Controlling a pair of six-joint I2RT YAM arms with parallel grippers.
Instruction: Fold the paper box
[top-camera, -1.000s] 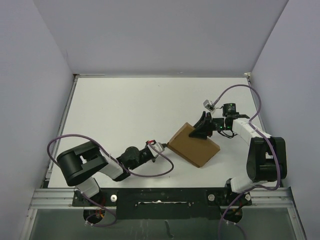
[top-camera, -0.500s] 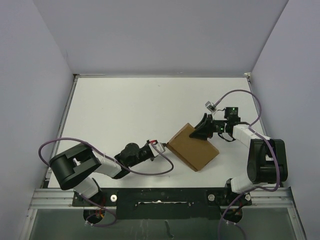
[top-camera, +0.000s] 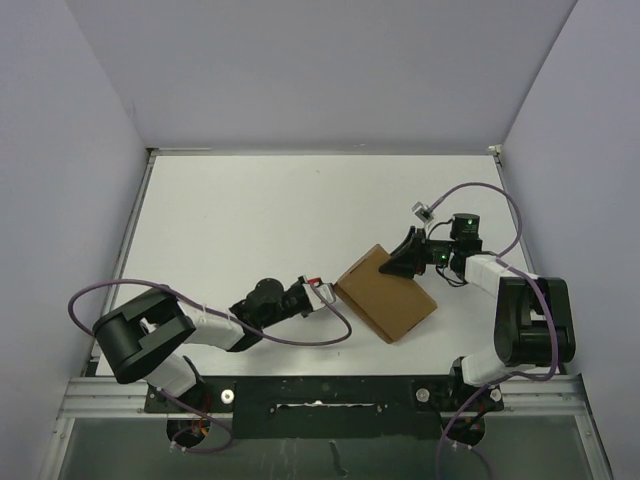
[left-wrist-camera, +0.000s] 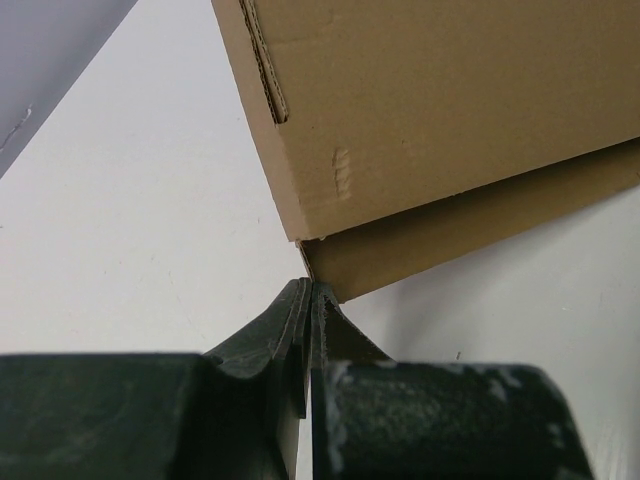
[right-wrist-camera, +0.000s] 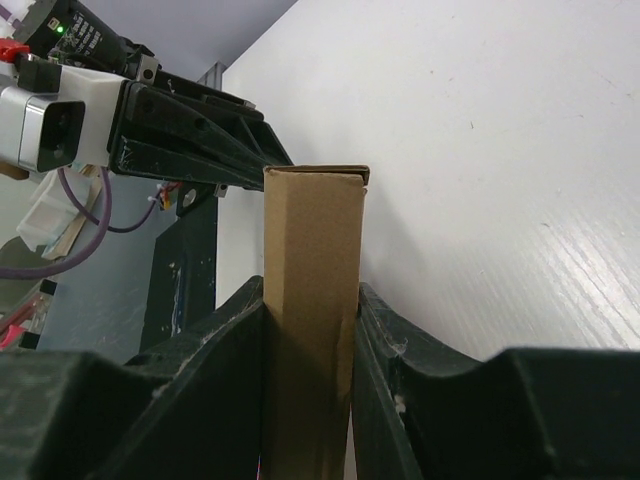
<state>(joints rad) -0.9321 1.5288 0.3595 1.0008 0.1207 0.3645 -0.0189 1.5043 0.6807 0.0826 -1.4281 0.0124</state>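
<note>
1. The paper box (top-camera: 386, 300) is found on the table (top-camera: 240, 220), right of centre and between the two arms. It is already collapsed into a thin brown rectangular form and is turned at an angle to the table edges.
2. In the left wrist view, a lower cardboard layer is seen sticking out from under the upper panel at one corner, with a slit cut in the panel above it. The closure is therefore judged to be unfinished there.
3. The box is pinched across its thin side by the right gripper (right-wrist-camera: 312, 288), one finger laid flat against each face. This hold is judged to serve as an anchor, so that the box cannot slide or turn while it is worked from the other side.
4. The fingers of the left gripper (left-wrist-camera: 308, 295) are pressed together and the edge of the lower layer is held between them. Their joined tips are held above the table, right at the corner where the lower layer shows.
5. The pressed-together fingers are judged to be used as a narrow clamp, either to tuck that layer in or to brace the corner against the right arm's grip.
6. The opposing placement of the arms is likely chosen so that a push from one side is met by the hold on the other.
</note>
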